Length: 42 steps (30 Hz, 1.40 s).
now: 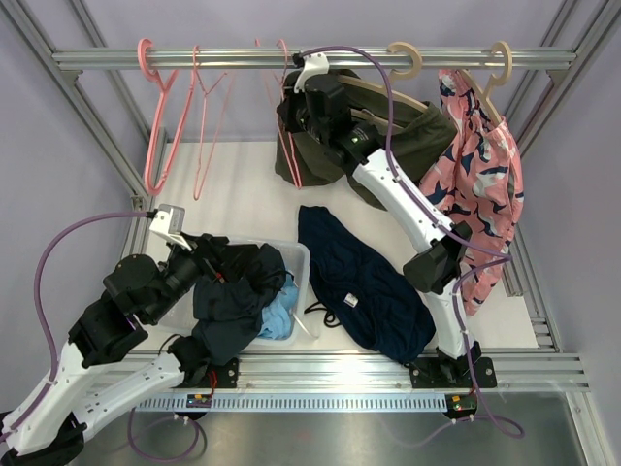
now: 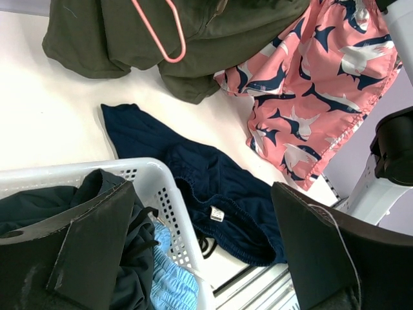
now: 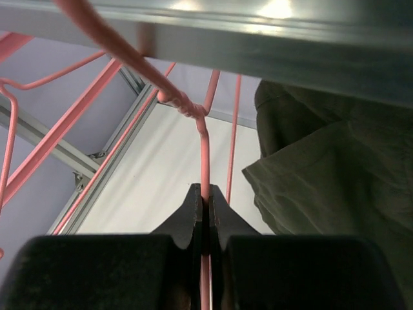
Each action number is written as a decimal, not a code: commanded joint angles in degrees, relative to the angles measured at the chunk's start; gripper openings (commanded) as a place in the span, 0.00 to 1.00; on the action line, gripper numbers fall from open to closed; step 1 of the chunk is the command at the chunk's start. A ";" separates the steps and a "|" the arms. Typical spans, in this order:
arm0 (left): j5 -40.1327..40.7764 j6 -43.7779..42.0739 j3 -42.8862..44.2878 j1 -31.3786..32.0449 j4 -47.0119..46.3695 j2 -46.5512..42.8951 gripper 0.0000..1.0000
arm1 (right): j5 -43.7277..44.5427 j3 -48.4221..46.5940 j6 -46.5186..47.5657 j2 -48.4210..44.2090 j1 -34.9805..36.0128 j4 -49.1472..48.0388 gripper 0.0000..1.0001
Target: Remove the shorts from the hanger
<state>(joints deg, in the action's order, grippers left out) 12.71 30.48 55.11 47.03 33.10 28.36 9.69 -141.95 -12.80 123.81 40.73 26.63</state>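
Note:
A deep navy pair of shorts with a small white label lies flat on the table, right of the white basket. A dark slate pair and a sky-blue pair lie in the basket. My left gripper hovers open over the basket, holding nothing. My right gripper is up at the rail, shut on the wire of a bare pink hanger.
Olive-green shorts hang on a wooden hanger right beside the right gripper. A pink patterned pair hangs at the far right. Two bare pink hangers hang left on the rail. Frame posts stand at both sides.

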 commanded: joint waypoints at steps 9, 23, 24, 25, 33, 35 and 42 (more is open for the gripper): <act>0.65 -1.12 1.84 0.17 -2.96 1.52 0.92 | -3.01 7.63 4.79 -4.17 2.69 -8.08 0.43; -3.56 -5.60 1.40 0.08 -7.17 7.05 0.96 | -26.11 42.77 21.22 -37.02 0.24 -5.38 1.00; -4.27 -5.87 1.58 0.08 -8.13 8.02 0.96 | -27.87 44.72 21.84 -38.71 -0.38 -4.23 0.99; -5.75 -6.48 1.93 0.08 -8.66 10.03 0.96 | -31.89 46.48 22.46 -40.21 -1.00 -2.74 1.00; -17.88 -10.17 3.25 0.17 -15.07 21.02 0.96 | -53.98 60.12 31.94 -52.35 -14.96 16.33 0.99; -22.09 -10.79 4.30 0.70 -17.01 26.01 0.96 | -59.60 62.57 35.10 -53.84 -20.41 19.67 1.00; -27.74 -16.85 12.37 4.48 -14.74 43.85 0.96 | -67.78 68.29 37.76 -60.08 -34.57 24.69 1.00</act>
<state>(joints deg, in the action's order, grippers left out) -9.45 17.87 63.18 50.30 20.36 67.05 -50.52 -74.02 21.15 68.34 9.08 47.92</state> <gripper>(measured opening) 0.955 0.993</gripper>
